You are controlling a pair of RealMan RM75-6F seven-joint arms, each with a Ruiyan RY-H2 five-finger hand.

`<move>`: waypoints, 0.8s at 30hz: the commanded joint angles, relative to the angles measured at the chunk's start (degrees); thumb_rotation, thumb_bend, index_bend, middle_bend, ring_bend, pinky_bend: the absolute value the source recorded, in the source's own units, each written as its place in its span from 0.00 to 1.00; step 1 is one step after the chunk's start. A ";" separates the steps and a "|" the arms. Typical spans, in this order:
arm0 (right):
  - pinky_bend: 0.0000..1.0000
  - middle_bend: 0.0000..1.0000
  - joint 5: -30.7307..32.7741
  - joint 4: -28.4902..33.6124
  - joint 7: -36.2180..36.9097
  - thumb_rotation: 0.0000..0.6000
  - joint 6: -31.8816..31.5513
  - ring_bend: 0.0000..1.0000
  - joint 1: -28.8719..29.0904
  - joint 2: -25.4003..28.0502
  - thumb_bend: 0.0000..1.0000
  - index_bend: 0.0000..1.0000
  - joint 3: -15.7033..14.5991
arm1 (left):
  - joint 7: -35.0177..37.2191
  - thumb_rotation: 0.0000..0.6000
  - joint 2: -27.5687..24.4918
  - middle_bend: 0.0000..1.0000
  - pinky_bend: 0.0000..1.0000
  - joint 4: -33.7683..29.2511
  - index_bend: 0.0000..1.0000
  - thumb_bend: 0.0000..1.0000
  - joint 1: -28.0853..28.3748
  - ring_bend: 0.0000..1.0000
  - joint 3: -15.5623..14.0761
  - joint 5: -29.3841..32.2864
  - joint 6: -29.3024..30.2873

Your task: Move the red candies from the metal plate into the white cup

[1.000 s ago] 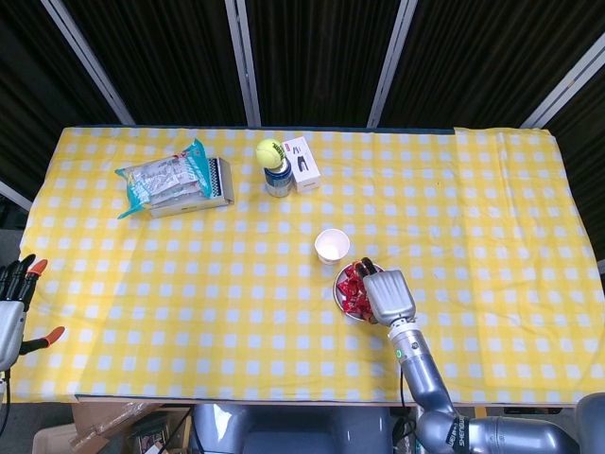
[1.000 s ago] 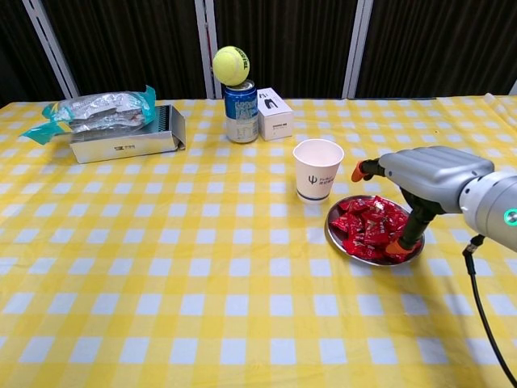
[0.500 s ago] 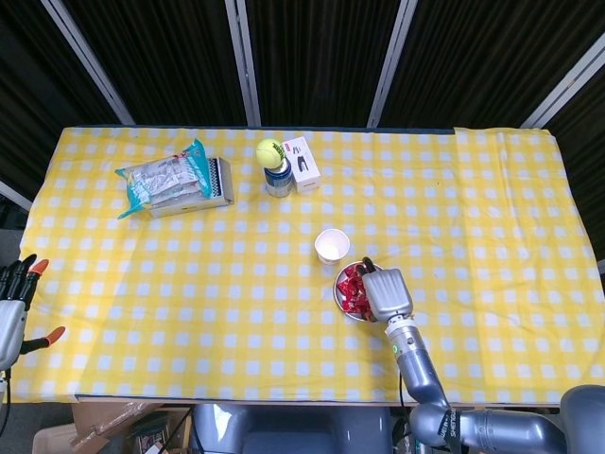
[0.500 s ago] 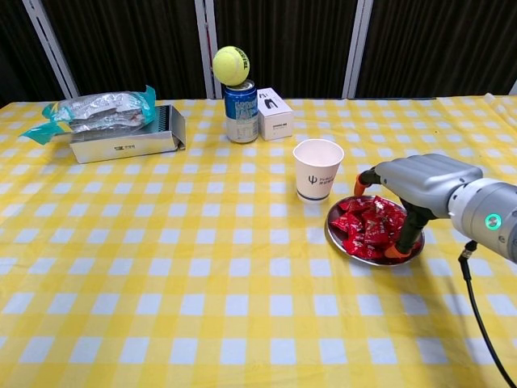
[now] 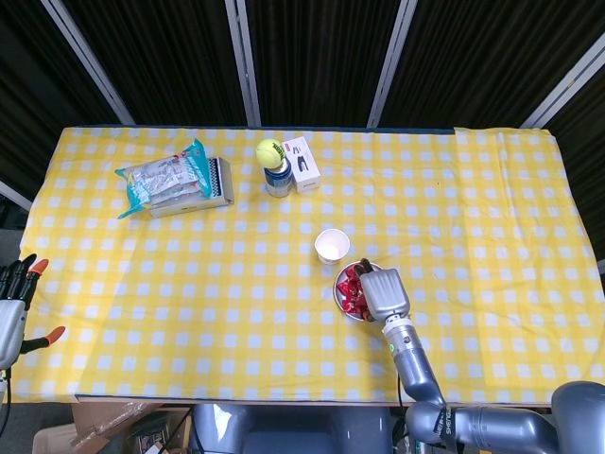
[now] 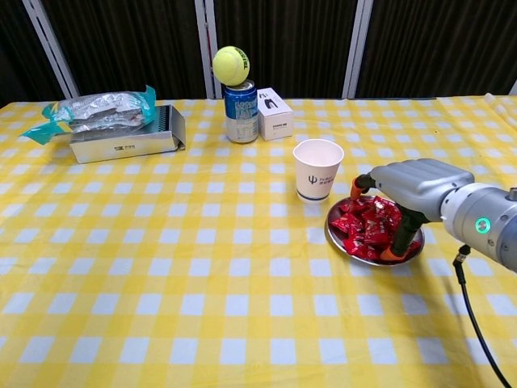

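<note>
We see our right robot hand (image 6: pixel 408 187) lowered over the metal plate (image 6: pixel 335 238), fingertips (image 6: pixel 389 254) down among the red candies (image 6: pixel 365 225) that lie just beside the white cup (image 6: pixel 317 169), its grasp unclear, while our left robot hand (image 5: pixel 13 301) hangs released off the desk (image 5: pixel 189 284).

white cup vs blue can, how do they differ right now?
The white cup is open-topped and looks empty; the blue can carries a tennis ball on top. The cup stands beside the metal plate mid-table; the can stands at the far edge beside a white box. Both stand upright.
</note>
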State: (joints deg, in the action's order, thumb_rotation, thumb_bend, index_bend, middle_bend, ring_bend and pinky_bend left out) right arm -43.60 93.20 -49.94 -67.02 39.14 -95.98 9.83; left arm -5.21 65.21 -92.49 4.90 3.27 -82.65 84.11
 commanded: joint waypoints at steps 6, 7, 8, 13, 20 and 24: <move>0.85 0.25 -0.16 -1.60 0.58 1.00 -0.14 0.71 0.35 -0.95 0.19 0.29 -0.48 | 0.05 1.00 0.01 0.00 0.00 0.01 0.00 0.04 -0.02 0.00 -0.01 0.09 0.02; 0.85 0.26 -0.12 -1.82 0.64 1.00 -0.13 0.71 0.42 -1.09 0.19 0.30 -0.48 | 0.04 1.00 -0.01 0.00 0.00 -0.01 0.00 0.04 -0.02 0.00 0.00 0.11 0.02; 0.85 0.27 -0.12 -1.98 0.71 1.00 -0.13 0.71 0.48 -1.19 0.19 0.31 -0.47 | 0.02 1.00 -0.01 0.00 0.00 -0.03 0.00 0.04 -0.02 0.00 0.00 0.13 0.02; 0.85 0.36 -0.12 -3.29 1.16 1.00 -0.01 0.71 0.82 -1.85 0.19 0.39 -0.37 | 0.02 1.00 -0.06 0.00 0.00 -0.18 0.00 0.04 0.00 0.00 -0.01 0.32 -0.14; 0.85 0.44 -0.85 -5.13 2.79 1.00 0.21 0.71 0.92 -2.46 0.23 0.54 -0.20 | 0.10 1.00 -0.16 0.00 0.00 -0.24 0.00 0.04 0.02 0.00 -0.05 0.47 -0.30; 0.85 0.46 -1.94 -6.37 4.52 1.00 0.30 0.72 1.02 -2.79 0.29 0.59 0.35 | 0.09 1.00 -0.18 0.00 0.00 -0.31 0.00 0.04 0.07 0.00 -0.06 0.59 -0.46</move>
State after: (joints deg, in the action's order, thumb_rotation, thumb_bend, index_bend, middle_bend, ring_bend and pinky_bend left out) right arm -45.25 87.11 -45.84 -66.76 40.12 -98.64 9.95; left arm -5.12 65.03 -92.80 4.97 3.21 -82.07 83.66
